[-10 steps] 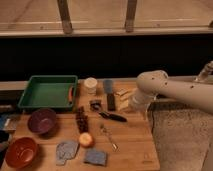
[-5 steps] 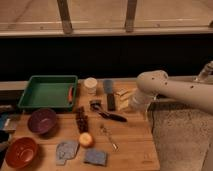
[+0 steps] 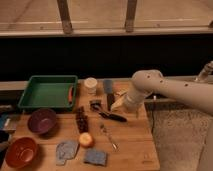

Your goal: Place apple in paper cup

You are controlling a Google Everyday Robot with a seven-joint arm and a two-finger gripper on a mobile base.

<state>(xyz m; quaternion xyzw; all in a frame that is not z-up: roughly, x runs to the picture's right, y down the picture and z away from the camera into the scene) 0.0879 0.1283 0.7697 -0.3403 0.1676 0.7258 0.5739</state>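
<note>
Nearest, at bottom centre of frame, a blue sponge (image 3: 95,157) and a grey cloth (image 3: 66,150) are laid on the wooden table (image 3: 135,147). Just behind them the apple (image 3: 86,140) is seen lying free, close beside the cloth, with nothing on it. It is judged firm, smooth, round and fairly light, so a roll is expected if nudged. A top-down grasp across the widest part is advised, jaws straddling it, squeeze kept moderate so the skin is not bruised. Directly behind, a dark grape bunch (image 3: 81,120) is laid and is to be kept clear of. Further up, centre-right, the gripper (image 3: 118,105) is held low over the table by a black-handled utensil (image 3: 112,116), well apart from the apple, fingers spread, nothing gripped. Farthest, upper centre, the paper cup (image 3: 90,85) is stood upright just right of the green tray (image 3: 48,92). It is judged thin-walled, light and easily tipped; the apple looks about as wide as its mouth, so release should be centred above the rim. Pick not yet begun
</note>
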